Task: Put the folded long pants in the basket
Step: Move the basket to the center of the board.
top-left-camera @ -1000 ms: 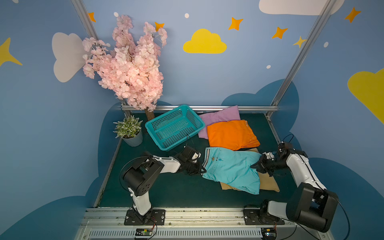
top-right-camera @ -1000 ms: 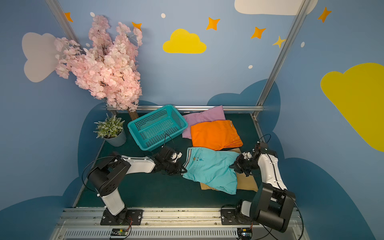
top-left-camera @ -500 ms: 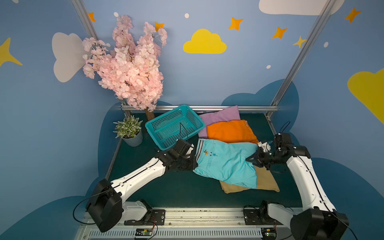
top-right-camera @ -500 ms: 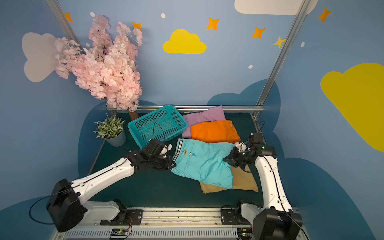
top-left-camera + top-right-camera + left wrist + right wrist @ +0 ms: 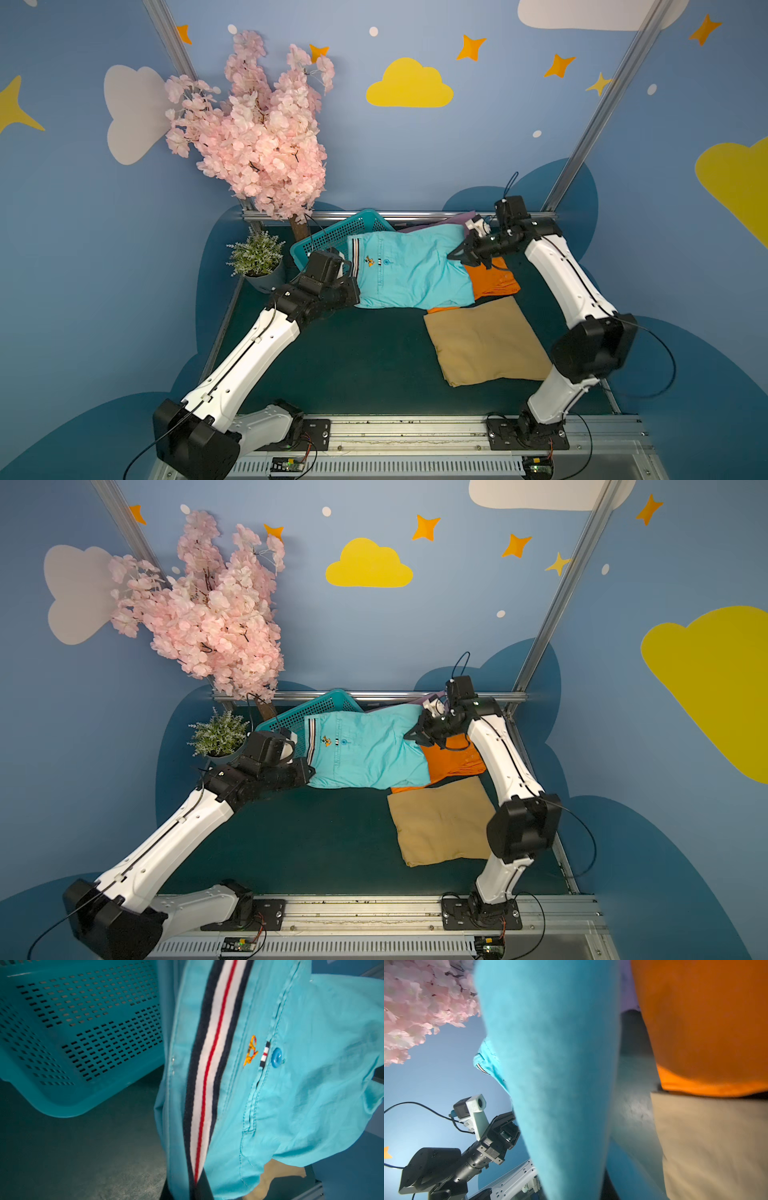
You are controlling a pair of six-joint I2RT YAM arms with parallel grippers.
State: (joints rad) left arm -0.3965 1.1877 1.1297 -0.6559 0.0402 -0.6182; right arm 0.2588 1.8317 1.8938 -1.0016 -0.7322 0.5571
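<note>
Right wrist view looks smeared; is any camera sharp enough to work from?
Right wrist view: the turquoise cloth pants fill the middle, soft and out of focus, like the orange cloth pants beside them. Left wrist view: stitching readable, the teal perforated plastic basket slightly smeared. Both top views: sharp, evenly lit.

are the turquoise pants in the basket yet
Out: the turquoise pants hang held up beside the basket, whose floor shows bare.
</note>
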